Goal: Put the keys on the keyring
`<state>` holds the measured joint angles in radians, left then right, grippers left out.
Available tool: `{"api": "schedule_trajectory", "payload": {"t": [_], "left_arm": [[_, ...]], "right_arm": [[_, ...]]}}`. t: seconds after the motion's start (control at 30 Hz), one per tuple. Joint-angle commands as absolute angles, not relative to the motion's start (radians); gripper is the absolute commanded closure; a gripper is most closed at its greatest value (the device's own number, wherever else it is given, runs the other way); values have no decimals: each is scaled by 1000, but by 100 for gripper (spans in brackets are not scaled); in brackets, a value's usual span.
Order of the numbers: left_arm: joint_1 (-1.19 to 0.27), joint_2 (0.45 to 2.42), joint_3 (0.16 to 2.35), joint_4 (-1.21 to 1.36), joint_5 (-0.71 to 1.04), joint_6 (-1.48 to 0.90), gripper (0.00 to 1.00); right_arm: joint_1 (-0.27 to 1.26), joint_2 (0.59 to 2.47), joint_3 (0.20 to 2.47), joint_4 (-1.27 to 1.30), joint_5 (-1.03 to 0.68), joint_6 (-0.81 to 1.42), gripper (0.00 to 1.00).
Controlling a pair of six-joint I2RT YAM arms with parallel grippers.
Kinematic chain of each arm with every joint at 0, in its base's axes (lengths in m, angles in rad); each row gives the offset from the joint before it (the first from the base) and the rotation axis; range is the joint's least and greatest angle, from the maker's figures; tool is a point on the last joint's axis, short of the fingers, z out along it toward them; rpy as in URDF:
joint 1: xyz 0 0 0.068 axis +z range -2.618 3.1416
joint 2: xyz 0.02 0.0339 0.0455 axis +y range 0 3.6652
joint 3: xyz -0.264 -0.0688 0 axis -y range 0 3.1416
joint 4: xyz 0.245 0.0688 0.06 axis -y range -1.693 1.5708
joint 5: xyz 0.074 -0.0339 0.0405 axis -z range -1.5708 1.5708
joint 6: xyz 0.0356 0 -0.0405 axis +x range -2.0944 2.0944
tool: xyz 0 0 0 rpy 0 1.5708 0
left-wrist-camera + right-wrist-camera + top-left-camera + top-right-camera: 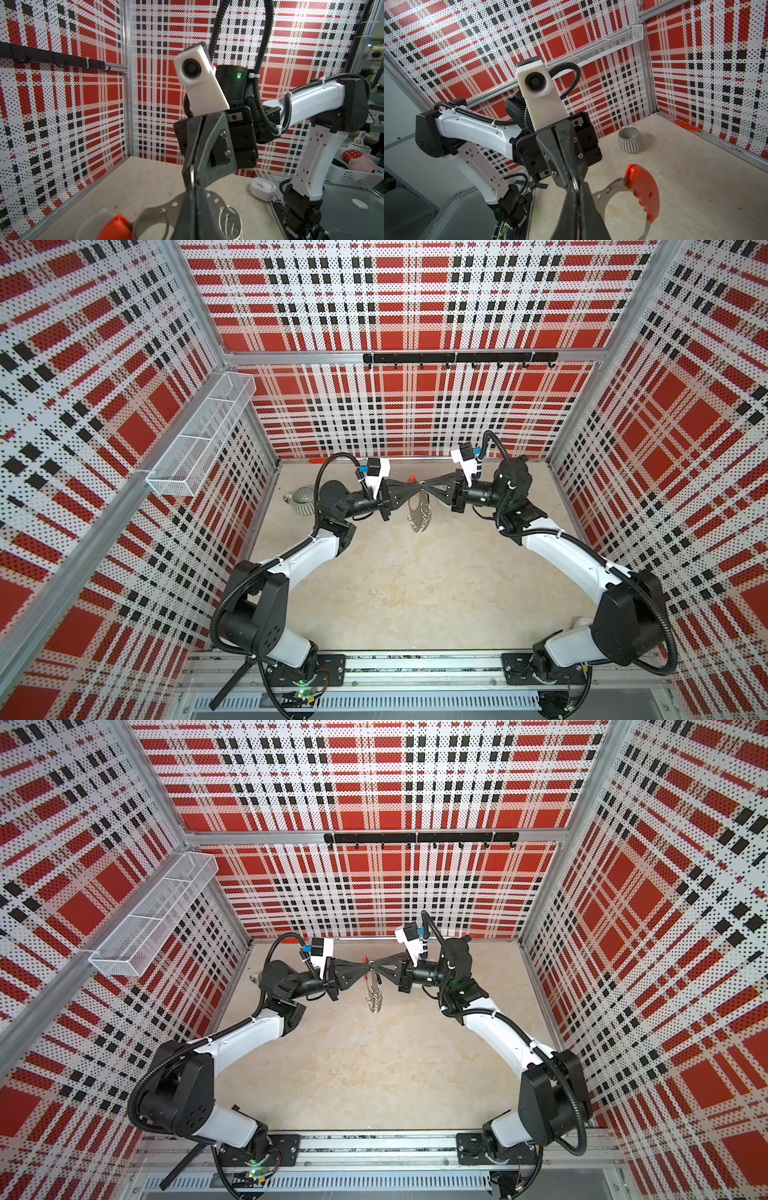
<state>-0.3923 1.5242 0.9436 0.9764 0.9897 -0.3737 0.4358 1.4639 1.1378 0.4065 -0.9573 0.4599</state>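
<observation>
The keyring point(419, 511) point(374, 995) hangs in mid-air over the back of the table. It is a flat grey hoop point(164, 207) point(604, 195) with a red-orange section point(643, 191) and small silver wire rings point(229, 220). My left gripper point(419, 486) point(367, 968) point(193, 190) and right gripper point(425, 486) point(374, 968) point(578, 190) meet tip to tip at its upper edge. Both are shut on it. A thin wire ring point(192, 174) shows edge-on in the slit where the tips meet. The keys are out of view.
A ribbed cup point(302, 499) point(630, 140) stands at the back left, behind my left arm. A small red-orange strip point(318, 460) point(687, 125) lies along the back wall. On the left wall hangs a wire basket point(199, 435), on the back wall a hook rail point(457, 358).
</observation>
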Motion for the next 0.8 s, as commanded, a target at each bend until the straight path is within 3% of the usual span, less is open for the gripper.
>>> {"api": "schedule_trajectory", "payload": {"t": [0.0,0.1,0.13,0.17,0.43,0.57,0.77], "left_arm": [[-398,1535,967,1017,991,-347,96],[-379,1523,931,1016,902,-324,66],[-368,1512,905,1013,853,-307,40],[-358,1498,881,1006,805,-283,1],[-319,1320,636,866,139,-192,2],[-327,1275,586,804,39,-217,2],[-335,1230,525,797,29,-219,2]], "right_arm": [[449,1450,1153,400,-936,463,100],[449,1442,1142,379,-868,450,100],[448,1440,1132,377,-838,447,100],[451,1440,1122,375,-808,449,100],[490,1495,1044,352,-557,468,100],[508,1548,1028,336,-437,495,100],[521,1674,1057,357,-368,546,100]]}}
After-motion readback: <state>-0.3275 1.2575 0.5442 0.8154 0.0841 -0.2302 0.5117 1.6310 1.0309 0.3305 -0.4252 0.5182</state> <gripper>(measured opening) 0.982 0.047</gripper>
